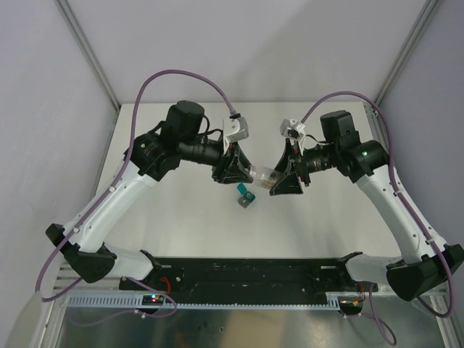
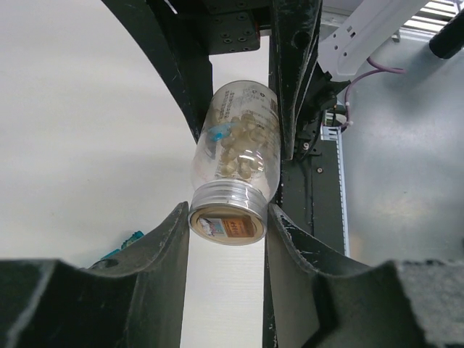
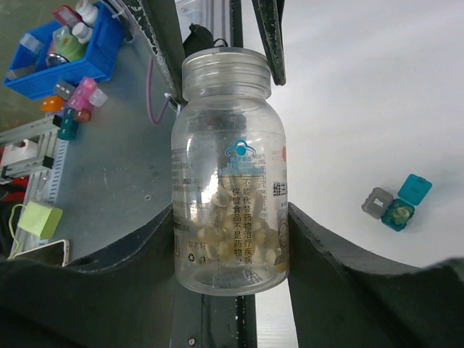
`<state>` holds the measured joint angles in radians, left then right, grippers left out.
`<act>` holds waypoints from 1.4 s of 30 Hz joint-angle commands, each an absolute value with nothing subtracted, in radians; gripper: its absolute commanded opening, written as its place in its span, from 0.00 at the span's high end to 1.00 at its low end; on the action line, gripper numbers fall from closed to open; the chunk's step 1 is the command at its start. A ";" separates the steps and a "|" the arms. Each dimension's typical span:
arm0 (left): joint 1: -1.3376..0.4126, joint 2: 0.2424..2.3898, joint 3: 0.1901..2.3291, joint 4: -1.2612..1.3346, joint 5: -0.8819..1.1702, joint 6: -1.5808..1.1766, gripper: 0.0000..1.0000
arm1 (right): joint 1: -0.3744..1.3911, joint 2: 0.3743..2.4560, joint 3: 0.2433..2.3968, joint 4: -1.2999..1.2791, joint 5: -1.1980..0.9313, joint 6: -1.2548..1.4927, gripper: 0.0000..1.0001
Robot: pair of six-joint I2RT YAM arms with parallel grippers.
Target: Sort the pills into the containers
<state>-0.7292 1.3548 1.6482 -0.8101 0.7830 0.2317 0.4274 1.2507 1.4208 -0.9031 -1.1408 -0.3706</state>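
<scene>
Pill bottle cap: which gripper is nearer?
Left. The left gripper clamps the cap itself; the right gripper grips the pill bottle at its base, the far end from the cap.

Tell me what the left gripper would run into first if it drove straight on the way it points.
The clear pill bottle, clamped in the jaws of the left gripper. Pushing on would likely ram it toward the right gripper, which holds the bottle's other end directly ahead.

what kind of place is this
Probably a robotics lab test cell: a white table walled by plain grey panels, a left arm and right arm bolted at its near edge, a blue bin of small bottles nearby.
</scene>
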 commanded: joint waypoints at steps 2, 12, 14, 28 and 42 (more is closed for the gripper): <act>-0.769 1.391 1.683 -0.808 0.851 0.145 1.00 | 0.452 1.219 1.428 -0.813 -1.042 -0.384 1.00; -0.769 1.391 1.677 -0.808 0.855 0.141 0.68 | 0.458 1.208 1.427 -0.816 -1.029 -0.394 1.00; -0.769 1.388 1.677 -0.807 0.850 0.144 0.53 | 0.458 1.209 1.427 -0.816 -1.030 -0.393 1.00; -0.769 1.437 1.717 -0.805 0.856 0.132 0.10 | 0.458 1.204 1.433 -0.815 -1.038 -0.393 1.00; -0.753 1.428 1.736 -0.791 0.833 0.138 0.14 | 0.456 1.197 1.419 -0.829 -1.054 -0.406 1.00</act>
